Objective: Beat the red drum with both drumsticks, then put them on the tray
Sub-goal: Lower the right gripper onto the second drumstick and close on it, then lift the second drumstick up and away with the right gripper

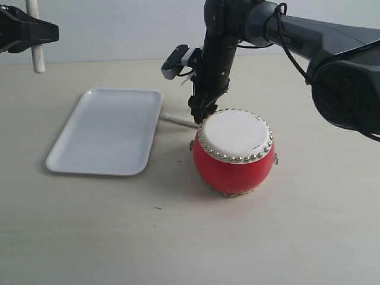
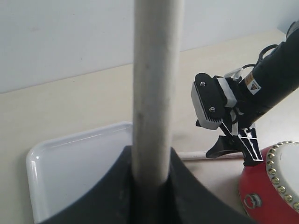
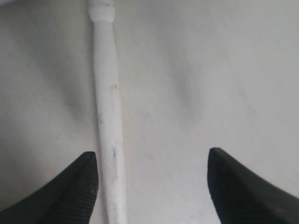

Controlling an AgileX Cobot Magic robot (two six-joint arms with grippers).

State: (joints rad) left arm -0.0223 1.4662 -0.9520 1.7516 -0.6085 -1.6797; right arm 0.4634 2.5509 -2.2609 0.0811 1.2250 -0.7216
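The red drum (image 1: 233, 155) stands upright on the worktop (image 1: 297, 237), drumhead up; the white tray (image 1: 107, 130) lies flat near it, on the left of the exterior view, the two apart. One drumstick (image 1: 178, 119) lies on the worktop behind the gap between them, its visible end just beside the tray's far corner, the rest hidden by the drum and by the right hand (image 1: 203, 111). That hand hangs low over the stick, just behind the drum's rim, released; its dark fingers (image 3: 70, 191) are spread wide, with the stick between them and nearer one finger; whether that finger touches it I cannot tell. A grey wrist camera (image 1: 174, 62) juts from the arm above the tray's corner. The left hand (image 1: 35, 29) is raised at the far left, well apart from drum and tray, clenched on the other drumstick (image 1: 38, 56), which stands upright in its grip. The worktop is pale beige and matt, with a few small dark specks; behind it rises a plain whitish wall (image 1: 119, 35).
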